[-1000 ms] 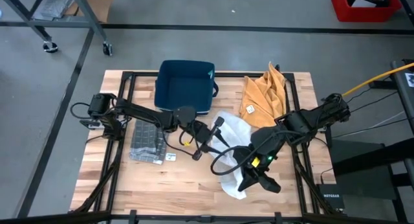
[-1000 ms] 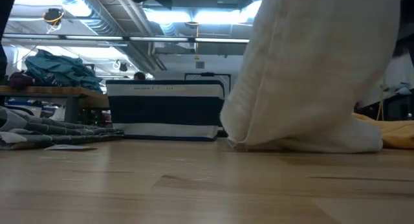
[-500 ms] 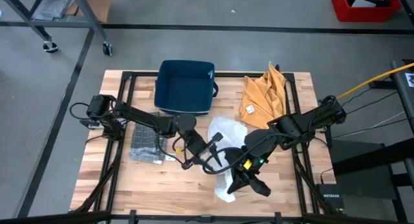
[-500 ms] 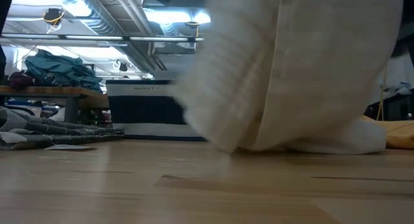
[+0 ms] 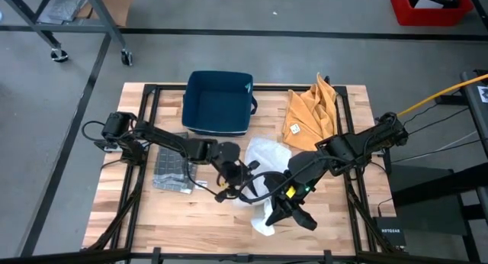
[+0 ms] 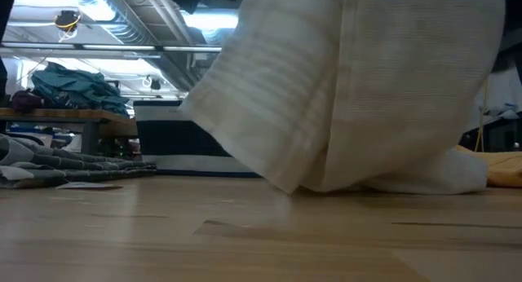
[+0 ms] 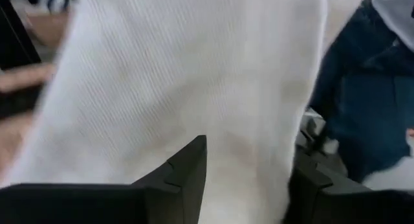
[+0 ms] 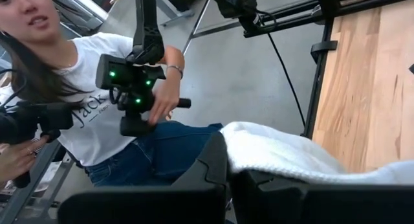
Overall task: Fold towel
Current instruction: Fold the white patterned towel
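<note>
From my station, the low view is mostly filled by the white towel (image 6: 359, 86), hanging in a broad curtain whose lower edge rests on the wooden table (image 6: 163, 233); both grippers are hidden from it. From above, the towel (image 5: 263, 161) is bunched just right of the table's centre, a tail reaching toward 6 o'clock. The left gripper (image 5: 245, 175) sits at the cloth's 9 o'clock edge; in its wrist view the two fingers (image 7: 187, 172) stand apart with towel between them, though I cannot tell whether they actually pinch it. The right gripper (image 5: 286, 210) is at 5 o'clock, and its wrist view shows the fingers (image 8: 217, 166) clamped on a towel edge (image 8: 278, 153).

The blue bin (image 5: 219, 101) sits at 12 o'clock, an orange cloth (image 5: 311, 111) at 1 o'clock, a grey folded towel (image 5: 173, 166) at 9 o'clock. Bare wood lies open at 7 o'clock. A person (image 8: 97, 114) holding control handles shows beyond the table.
</note>
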Controlling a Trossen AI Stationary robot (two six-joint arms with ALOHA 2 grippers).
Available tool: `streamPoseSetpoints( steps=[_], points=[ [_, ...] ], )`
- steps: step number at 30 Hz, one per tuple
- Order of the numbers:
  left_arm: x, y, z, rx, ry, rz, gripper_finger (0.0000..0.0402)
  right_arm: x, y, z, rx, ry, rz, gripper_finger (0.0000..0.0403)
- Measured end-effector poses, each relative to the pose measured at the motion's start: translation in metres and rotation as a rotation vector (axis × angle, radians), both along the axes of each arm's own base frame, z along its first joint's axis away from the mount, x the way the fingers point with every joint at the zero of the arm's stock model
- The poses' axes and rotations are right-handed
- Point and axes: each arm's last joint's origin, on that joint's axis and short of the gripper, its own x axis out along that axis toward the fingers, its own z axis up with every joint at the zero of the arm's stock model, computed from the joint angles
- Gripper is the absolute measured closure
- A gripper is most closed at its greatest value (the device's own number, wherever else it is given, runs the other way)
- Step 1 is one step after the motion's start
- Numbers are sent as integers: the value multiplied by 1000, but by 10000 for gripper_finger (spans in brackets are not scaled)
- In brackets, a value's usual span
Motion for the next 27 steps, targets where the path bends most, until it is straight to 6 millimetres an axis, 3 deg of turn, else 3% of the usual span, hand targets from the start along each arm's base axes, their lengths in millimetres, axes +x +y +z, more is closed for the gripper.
streamPoseSetpoints(
  steps=[12, 27],
  points=[
    [-14, -5, -23, 9, 321, 7, 338, -1, 0, -2, -10, 20, 1, 398],
    [-33, -2, -42, 60, 615, 23, 344, -1, 0, -2, -11, 21, 1, 398]
  ],
)
